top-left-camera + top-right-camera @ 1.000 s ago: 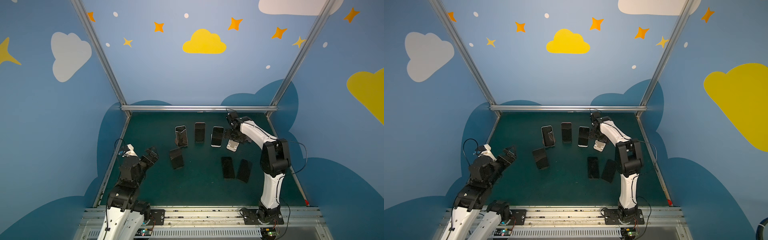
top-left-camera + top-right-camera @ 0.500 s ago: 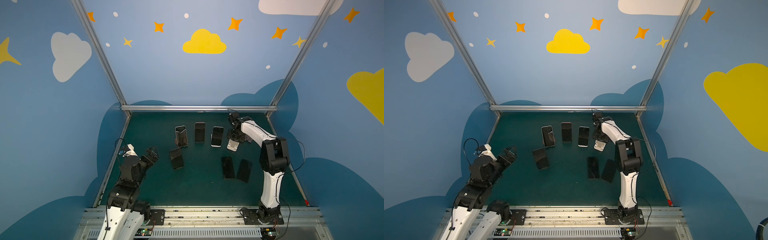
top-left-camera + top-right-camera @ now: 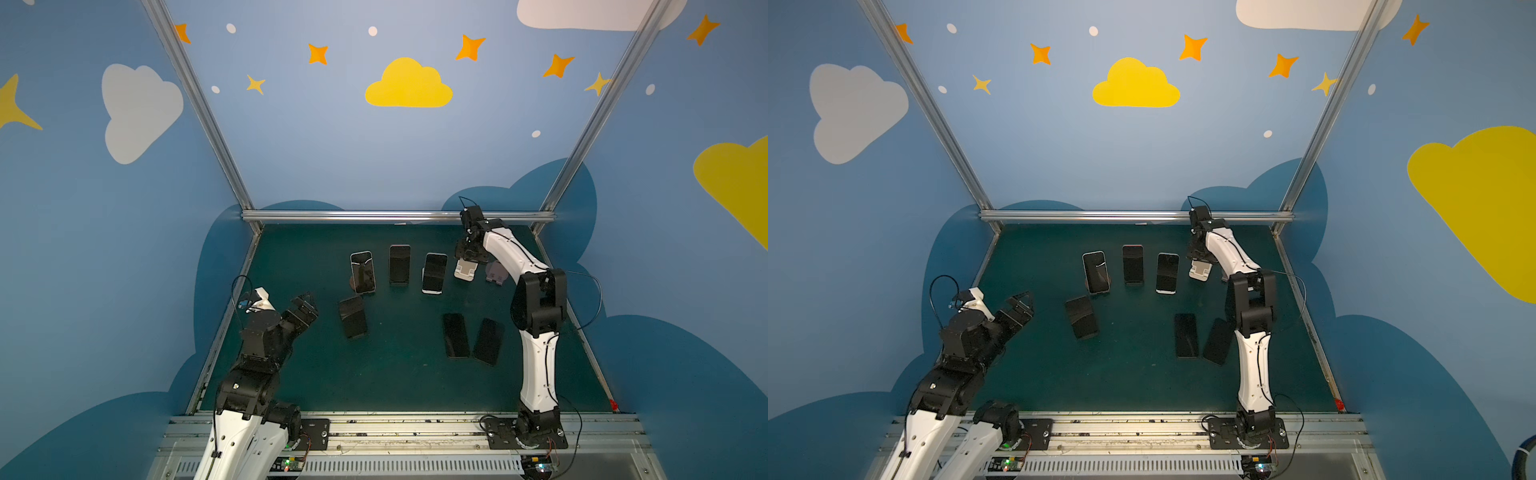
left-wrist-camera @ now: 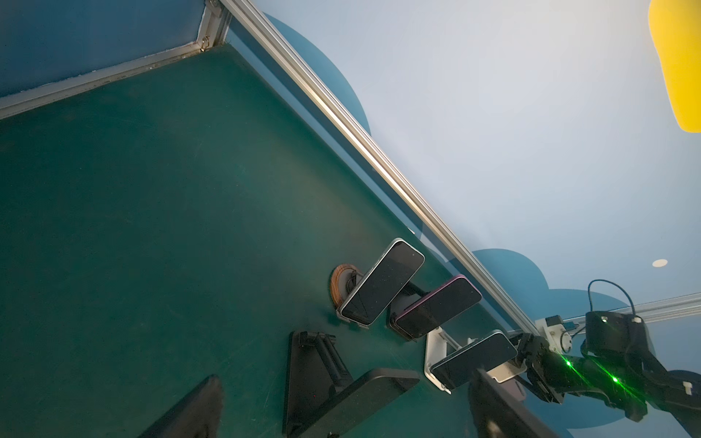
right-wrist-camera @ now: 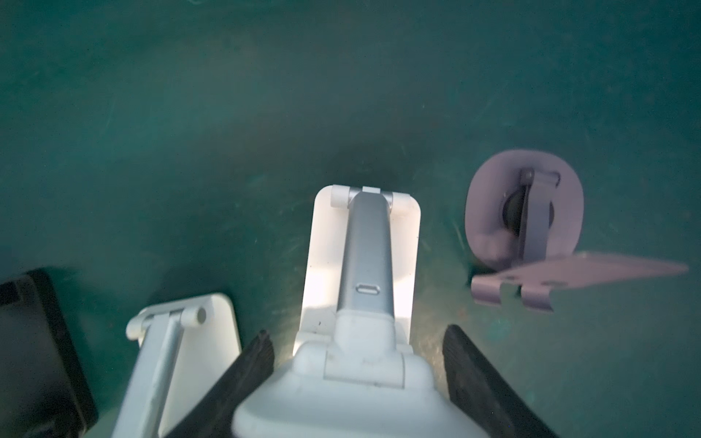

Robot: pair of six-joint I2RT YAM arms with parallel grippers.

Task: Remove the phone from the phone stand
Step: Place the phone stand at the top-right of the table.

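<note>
Right now the right gripper (image 5: 358, 337) is hovering low over an empty white stand (image 5: 360, 242), its jaws sitting either side of the stand's back plate. Whether they are actually pinching it I cannot tell. The left gripper (image 3: 305, 308) is hanging wide open on its own side, holding nothing. Three phones (image 3: 400, 265) are leaning propped up in the back row, and the nearest phone (image 3: 434, 273) is standing just beside that white stand. It is looking stiff, slick with glass and fairly weighty for its thinness. I am judging the long side edges near the top to be the safest hold, lifting it up clear of the bottom lip rather than squeezing the screen.
</note>
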